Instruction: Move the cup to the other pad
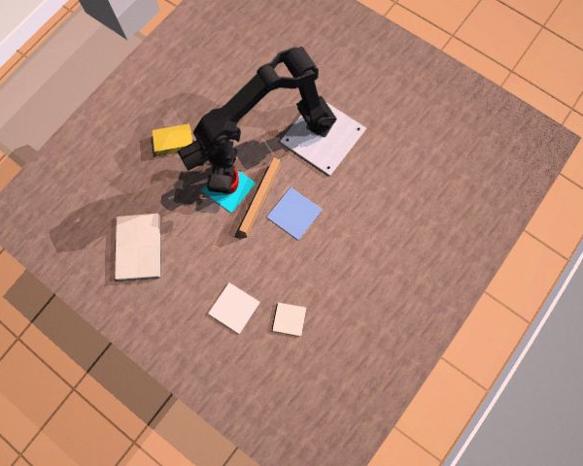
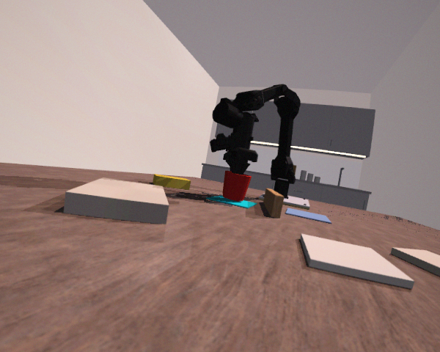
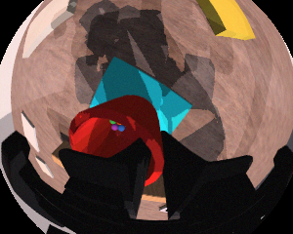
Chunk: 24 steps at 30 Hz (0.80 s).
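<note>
The red cup point(image 1: 234, 181) point(image 2: 236, 186) point(image 3: 146, 114) is over the cyan pad point(image 1: 234, 201) point(image 2: 246, 204) point(image 3: 118, 78), leaning slightly. Its base is at or just above the pad; I cannot tell whether it touches. My gripper point(image 2: 238, 172) point(image 3: 156, 135) is shut on the cup's wall at the rim, pointing down; in the top view the arm hides most of the cup. A few small marbles point(image 3: 115, 128), green, purple and blue among them, lie inside the cup. The blue pad point(image 1: 294, 214) point(image 2: 308, 215) is bare.
A wooden bar point(image 1: 259, 198) point(image 2: 273, 203) stands between the two pads. A yellow block point(image 1: 172, 139) point(image 2: 171, 182) point(image 3: 231, 21) lies behind the cyan pad. A large pale block point(image 1: 137, 247) point(image 2: 116, 200) and two flat pale tiles point(image 1: 234, 308) point(image 1: 289, 319) lie farther out.
</note>
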Each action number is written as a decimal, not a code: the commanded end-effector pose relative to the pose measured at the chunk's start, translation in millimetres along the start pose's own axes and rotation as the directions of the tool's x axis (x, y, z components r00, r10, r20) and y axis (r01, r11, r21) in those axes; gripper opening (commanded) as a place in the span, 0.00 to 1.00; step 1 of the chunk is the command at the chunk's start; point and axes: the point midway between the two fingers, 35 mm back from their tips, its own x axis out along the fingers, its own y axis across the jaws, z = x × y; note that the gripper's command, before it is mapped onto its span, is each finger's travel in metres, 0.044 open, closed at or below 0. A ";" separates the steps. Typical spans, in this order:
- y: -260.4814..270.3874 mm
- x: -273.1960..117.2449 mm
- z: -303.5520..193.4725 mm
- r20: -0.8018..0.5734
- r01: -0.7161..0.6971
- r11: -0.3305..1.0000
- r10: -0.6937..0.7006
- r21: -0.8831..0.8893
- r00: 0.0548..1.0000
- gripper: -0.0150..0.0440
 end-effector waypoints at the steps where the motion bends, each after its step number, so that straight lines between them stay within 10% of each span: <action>1: 0.2 -0.7 0.2 0.001 -0.001 1.000 0.001 0.000 1.000 0.25; 24: 0.4 -5.0 0.5 0.000 -0.001 1.000 0.001 0.000 1.000 0.47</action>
